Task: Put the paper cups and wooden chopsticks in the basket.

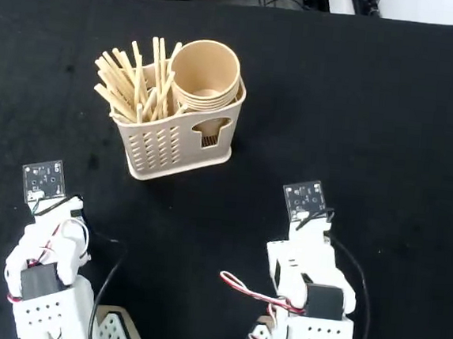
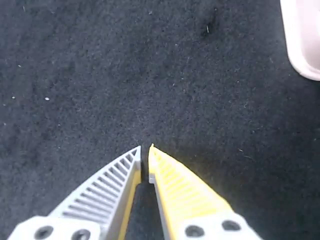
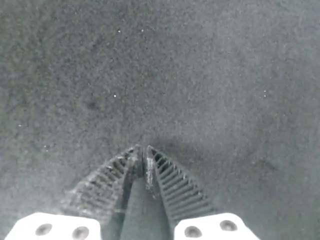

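Paper cups, wooden chopsticks upright inside basket. Left gripper, right gripper both pressed together, low over counter, apart from basket.

Diffuse overhead light fell evenly on the matte black table. The pale wall of the basket appeared bright, nearly washed out in the left wrist view. A soft shadow lay on the table beside the right gripper.
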Available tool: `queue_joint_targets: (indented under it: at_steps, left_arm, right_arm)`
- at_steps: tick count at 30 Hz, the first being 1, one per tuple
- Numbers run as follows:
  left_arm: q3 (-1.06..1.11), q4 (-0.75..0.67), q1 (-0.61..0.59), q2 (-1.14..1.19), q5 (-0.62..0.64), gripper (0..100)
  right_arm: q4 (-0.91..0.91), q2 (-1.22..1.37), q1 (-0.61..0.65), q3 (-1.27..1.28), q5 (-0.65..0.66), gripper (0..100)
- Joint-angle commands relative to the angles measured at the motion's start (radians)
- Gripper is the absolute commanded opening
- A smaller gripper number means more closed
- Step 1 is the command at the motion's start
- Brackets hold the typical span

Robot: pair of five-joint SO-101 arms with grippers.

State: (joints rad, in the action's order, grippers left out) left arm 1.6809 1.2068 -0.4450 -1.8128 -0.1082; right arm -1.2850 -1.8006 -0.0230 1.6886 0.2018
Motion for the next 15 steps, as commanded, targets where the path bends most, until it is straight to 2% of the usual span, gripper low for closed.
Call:
queue_joint_targets:
  at_steps: [1,15]
  left_arm:
    - [0.018,0.003,-0.008,-0.011,-0.006,4]
    - [0.018,0.003,-0.012,-0.011,-0.006,4]
  right_arm:
    - [-0.005,-0.068,-0.014,-0.004,0.008,1.4]
    - [-0.005,-0.068,-0.014,-0.004,0.008,1.4]
